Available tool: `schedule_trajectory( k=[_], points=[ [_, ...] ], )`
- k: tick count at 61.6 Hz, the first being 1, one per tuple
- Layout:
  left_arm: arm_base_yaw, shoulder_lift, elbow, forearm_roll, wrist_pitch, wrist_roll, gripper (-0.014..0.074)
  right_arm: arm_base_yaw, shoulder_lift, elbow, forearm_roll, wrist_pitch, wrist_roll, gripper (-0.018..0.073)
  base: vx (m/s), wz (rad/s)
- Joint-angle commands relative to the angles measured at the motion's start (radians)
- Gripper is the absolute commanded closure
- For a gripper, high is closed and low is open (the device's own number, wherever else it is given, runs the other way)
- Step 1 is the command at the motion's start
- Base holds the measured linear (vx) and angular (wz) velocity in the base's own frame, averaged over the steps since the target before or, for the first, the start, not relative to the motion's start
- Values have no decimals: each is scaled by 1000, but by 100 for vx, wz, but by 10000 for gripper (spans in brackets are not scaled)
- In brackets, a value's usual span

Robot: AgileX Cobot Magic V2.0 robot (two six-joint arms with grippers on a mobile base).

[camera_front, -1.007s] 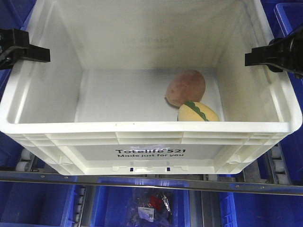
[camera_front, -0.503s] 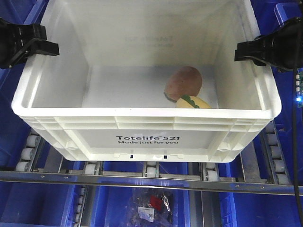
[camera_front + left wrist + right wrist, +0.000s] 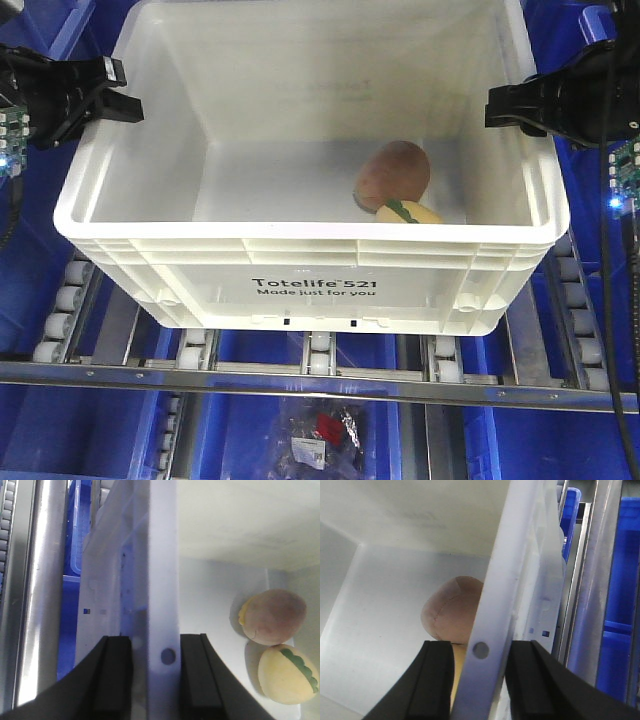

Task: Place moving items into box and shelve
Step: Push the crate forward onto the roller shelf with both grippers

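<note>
Smooth white plastic box [image 3: 310, 290] with ribbed rim sits over metal rollers [image 3: 318, 350], farther back than a moment ago. Left gripper [image 3: 150, 677] and right gripper [image 3: 477, 680] each pinch a side wall. Inside, at right, the brownish potato-shaped plush [image 3: 393, 172] touches the yellow plush [image 3: 412, 212], half hidden by the near wall.

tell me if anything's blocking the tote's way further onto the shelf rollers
Nothing visible does. The white tote, held by its side rims in the left gripper and right gripper, sits over bare rollers; the shelf beyond its far wall is hidden.
</note>
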Motion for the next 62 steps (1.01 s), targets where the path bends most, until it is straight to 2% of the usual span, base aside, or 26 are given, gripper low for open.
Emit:
schedule_trajectory(
  k=[1, 13, 21, 29, 37, 46, 53, 62],
  points=[
    [-9, -31, -45, -116, -92, 13, 592, 13, -32, -48, 89, -114, -37, 565, 0, 0],
    [-9, -28, -45, -113, -106, 34, 564, 13, -29, -48, 86, -126, -37, 529, 0, 0],
    [-9, -25, -45, -115, -97, 38, 486, 13, -29, -48, 85, -132, -37, 450, 0, 0],
    [-9, -20, -45, -111, -93, 38, 332, 13, -29, -48, 73, -135, -37, 319, 0, 0],
    [-9, -20, -45, -111, -97, 38, 125, 13, -29, -48, 32, -128, -37, 130, 0, 0],
    [-9, -20, -45, -93, -119, 38, -27, 13, -29, -48, 8, -126, -29, -79, 0, 0],
    [-9, -21, -45, -89, -128, 38, -50, 13, -29, -48, 8, -125, -30, -155, 0, 0],
    [-9, -21, -45, -89, -124, 38, -30, 13, -29, -48, 8, -122, -30, -144, 0, 0]
  ],
)
